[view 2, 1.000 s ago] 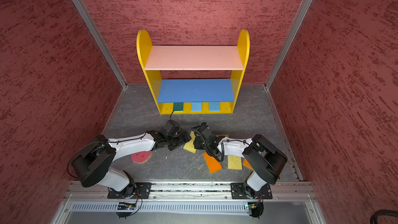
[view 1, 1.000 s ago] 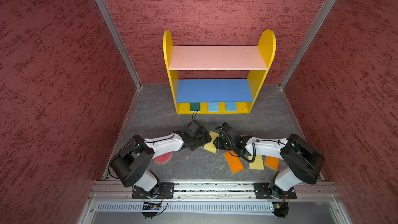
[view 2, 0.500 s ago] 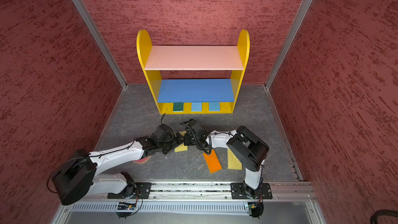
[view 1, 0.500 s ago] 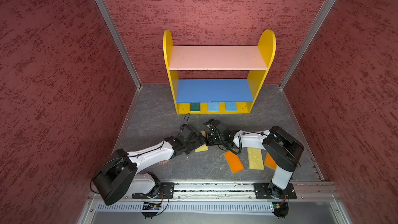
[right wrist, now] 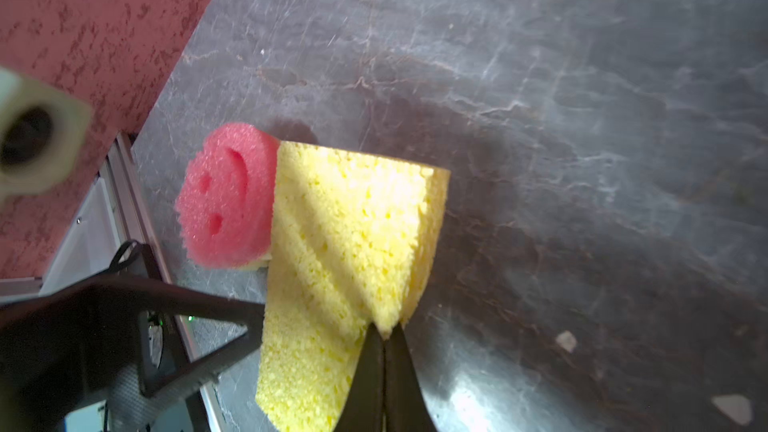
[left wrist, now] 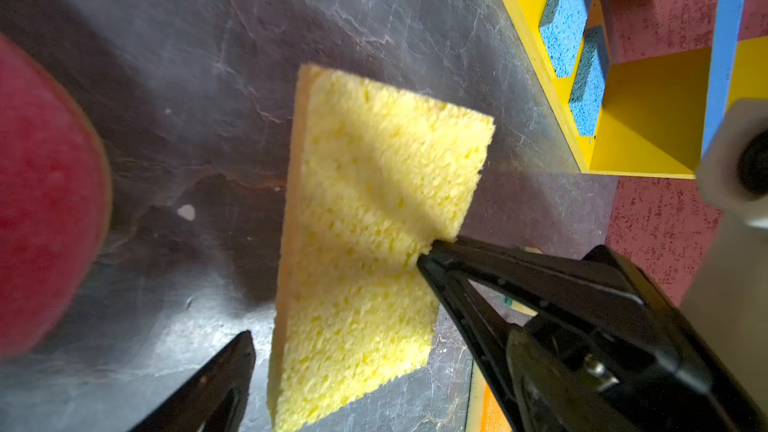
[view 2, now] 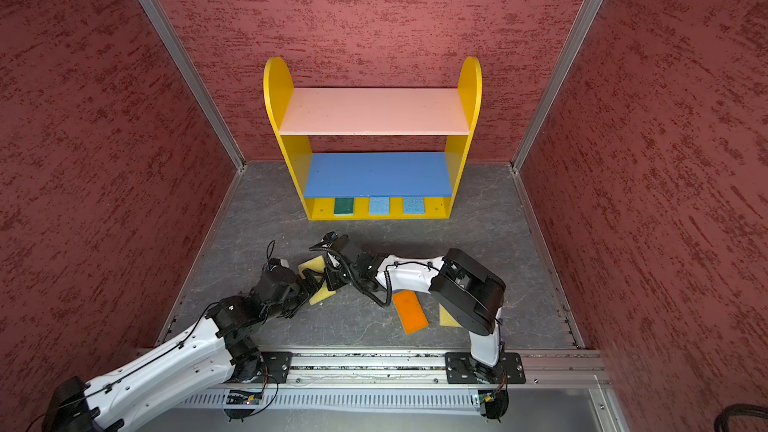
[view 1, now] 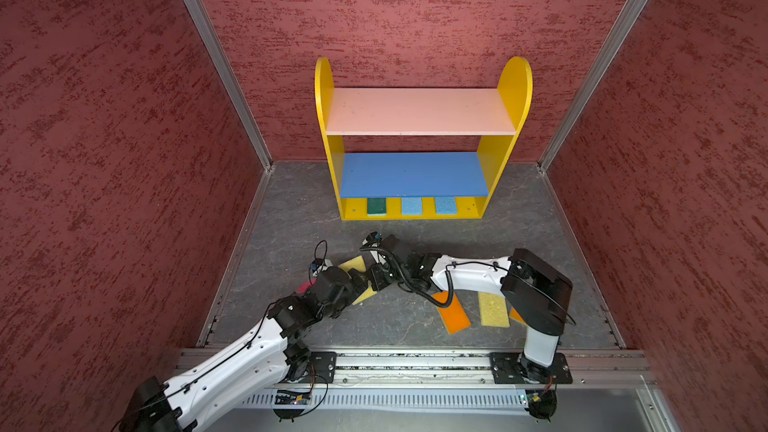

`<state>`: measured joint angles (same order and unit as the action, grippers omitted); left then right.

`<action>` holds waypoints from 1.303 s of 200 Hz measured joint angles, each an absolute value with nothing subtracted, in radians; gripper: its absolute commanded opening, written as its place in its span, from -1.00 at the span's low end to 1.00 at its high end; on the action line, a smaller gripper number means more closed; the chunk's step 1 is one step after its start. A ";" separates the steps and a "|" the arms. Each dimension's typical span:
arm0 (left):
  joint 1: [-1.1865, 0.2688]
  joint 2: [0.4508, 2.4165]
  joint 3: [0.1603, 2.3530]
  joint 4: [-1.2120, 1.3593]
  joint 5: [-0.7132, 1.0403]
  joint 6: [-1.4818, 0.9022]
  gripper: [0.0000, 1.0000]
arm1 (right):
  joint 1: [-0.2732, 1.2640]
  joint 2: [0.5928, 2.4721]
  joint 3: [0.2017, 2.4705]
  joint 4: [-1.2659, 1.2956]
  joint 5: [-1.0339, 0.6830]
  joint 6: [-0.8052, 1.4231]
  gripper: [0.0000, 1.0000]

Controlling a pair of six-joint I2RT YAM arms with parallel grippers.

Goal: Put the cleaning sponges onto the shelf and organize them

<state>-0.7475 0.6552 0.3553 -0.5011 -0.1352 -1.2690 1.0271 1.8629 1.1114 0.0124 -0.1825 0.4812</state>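
1. Shelf [view 1: 515, 89], upper centre against the back wall. Pink top board [view 1: 419, 112] and blue middle board [view 1: 415, 174] carry nothing that I can see.
2. Yellow base [view 1: 353, 209] holds a spaced row: green sponge [view 1: 376, 206], first blue sponge [view 1: 411, 206], second blue sponge [view 1: 446, 205].
3. Held yellow sponge [left wrist: 365, 209], lower centre, tilted up from the floor [view 1: 291, 218]. The right gripper [right wrist: 384, 336] is clenched on its edge. The left gripper [view 1: 359, 280] is spread wide beside it and grasps nothing.
4. Pink smiley sponge [right wrist: 228, 197] lies flat just beside the held one.
5. Loose at lower right: orange sponge [view 1: 453, 311], pale yellow sponge [view 1: 493, 309], and an orange sliver [view 1: 515, 314] mostly hidden by the right arm [view 1: 469, 274].
6. Tally, by my reckoning: three shelved, at least five to go, and the two upper boards unused.
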 measured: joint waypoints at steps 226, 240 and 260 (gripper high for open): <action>-0.524 0.877 0.451 -0.378 0.038 -1.091 0.96 | 0.958 1.753 1.112 -0.027 -0.090 0.430 -1.00; -0.496 0.904 0.459 -0.354 0.072 -1.060 0.97 | 0.933 1.736 1.112 -0.027 -0.097 0.430 -1.00; -0.488 0.946 0.500 -0.327 0.107 -1.015 1.00 | 0.897 1.728 1.112 -0.028 -0.110 0.434 -1.00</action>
<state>-0.4885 0.9459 0.4995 -0.3275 0.1074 -1.0149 0.8970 1.7275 1.1122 -0.0277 -0.1104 0.4335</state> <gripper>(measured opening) 0.996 0.041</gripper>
